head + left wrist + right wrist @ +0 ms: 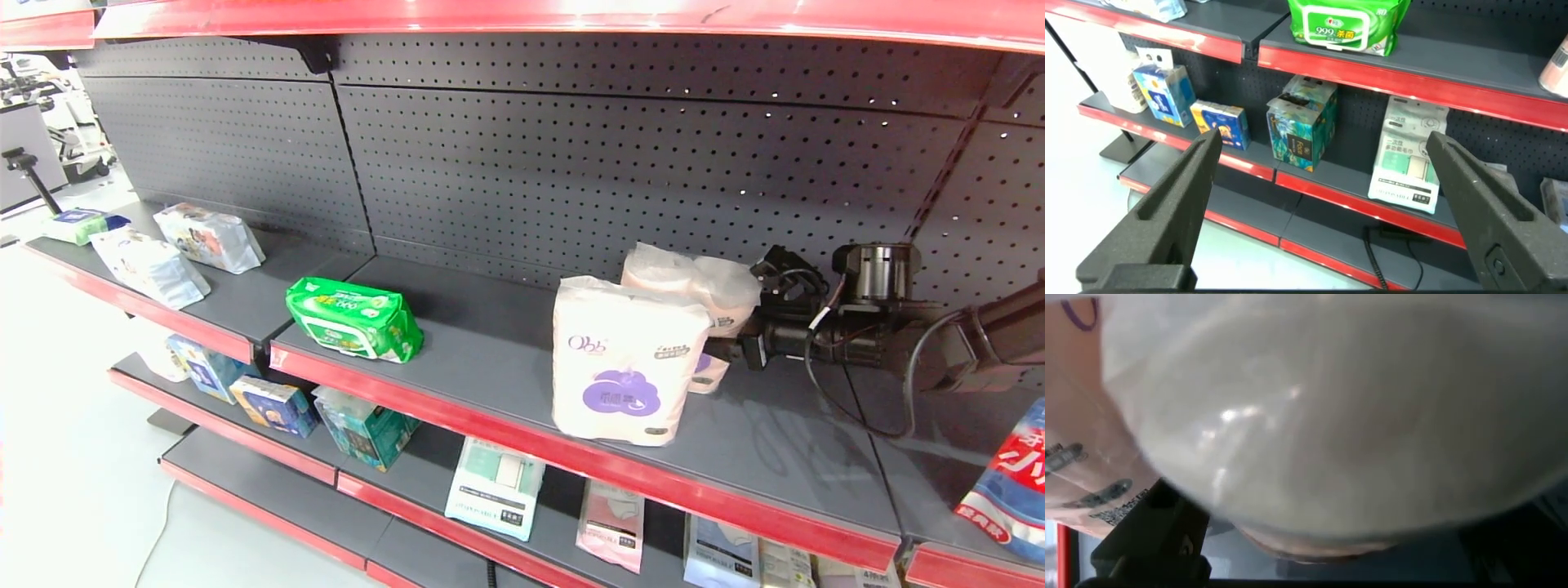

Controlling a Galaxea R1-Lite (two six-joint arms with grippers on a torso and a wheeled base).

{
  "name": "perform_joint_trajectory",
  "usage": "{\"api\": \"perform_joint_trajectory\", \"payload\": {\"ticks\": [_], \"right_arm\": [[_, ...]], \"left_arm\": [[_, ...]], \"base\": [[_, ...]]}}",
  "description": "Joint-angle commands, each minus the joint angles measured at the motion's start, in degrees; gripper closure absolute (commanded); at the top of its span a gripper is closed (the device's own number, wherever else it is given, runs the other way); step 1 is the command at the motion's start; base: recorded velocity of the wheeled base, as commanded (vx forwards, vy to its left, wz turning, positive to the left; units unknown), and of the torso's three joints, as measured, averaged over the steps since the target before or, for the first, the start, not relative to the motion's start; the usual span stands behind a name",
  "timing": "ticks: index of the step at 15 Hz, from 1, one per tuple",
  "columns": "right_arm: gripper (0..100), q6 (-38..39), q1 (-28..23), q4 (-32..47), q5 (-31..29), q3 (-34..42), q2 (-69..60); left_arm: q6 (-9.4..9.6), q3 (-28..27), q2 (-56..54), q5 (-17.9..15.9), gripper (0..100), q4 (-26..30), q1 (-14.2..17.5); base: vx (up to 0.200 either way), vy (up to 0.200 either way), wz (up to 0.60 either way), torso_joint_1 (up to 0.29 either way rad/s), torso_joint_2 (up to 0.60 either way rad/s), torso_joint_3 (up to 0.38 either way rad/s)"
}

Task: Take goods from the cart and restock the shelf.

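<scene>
A white tissue pack with a purple label [624, 363] stands upright on the dark middle shelf [490, 351]. Behind it a second, paler tissue pack [694, 282] leans against the pegboard. My right gripper [739, 347] is shut on this rear pack from the right side. In the right wrist view the rear pack [1331, 416] sits pressed close, with one dark finger [1151, 531] beside it. A green wipes pack [353, 318] lies further left on the shelf. My left gripper [1323, 143] hangs open in front of the lower shelves, below the green wipes pack [1347, 24].
Silver pouches [208, 237] [151, 265] lie on the far left shelf section. A blue and red bag [1008, 482] sits at the far right. Lower shelves hold a teal box [1302, 122], a white-green box [1404, 159] and small blue boxes [273, 404]. The shelf has a red front edge [522, 441].
</scene>
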Motion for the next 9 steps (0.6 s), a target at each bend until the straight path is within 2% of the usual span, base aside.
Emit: {"api": "perform_joint_trajectory", "payload": {"ticks": [1, 4, 9], "right_arm": [[0, 0.17, 0.4, -0.31, 0.21, -0.22, -0.72], [0, 0.34, 2.25, -0.31, -1.55, -0.83, -0.45], [0, 3.6, 2.42, -0.31, -3.22, -3.21, -0.81]], "left_arm": [[-0.04, 0.0, 0.09, 0.01, 0, -0.02, -0.02], [-0.04, 0.0, 0.09, 0.01, 0, -0.02, -0.02], [-0.04, 0.0, 0.09, 0.01, 0, -0.02, -0.02]], "base": [[0.0, 0.0, 0.0, 0.0, 0.0, 0.0], [0.0, 0.0, 0.0, 0.0, 0.0, 0.0], [0.0, 0.0, 0.0, 0.0, 0.0, 0.0]]}}
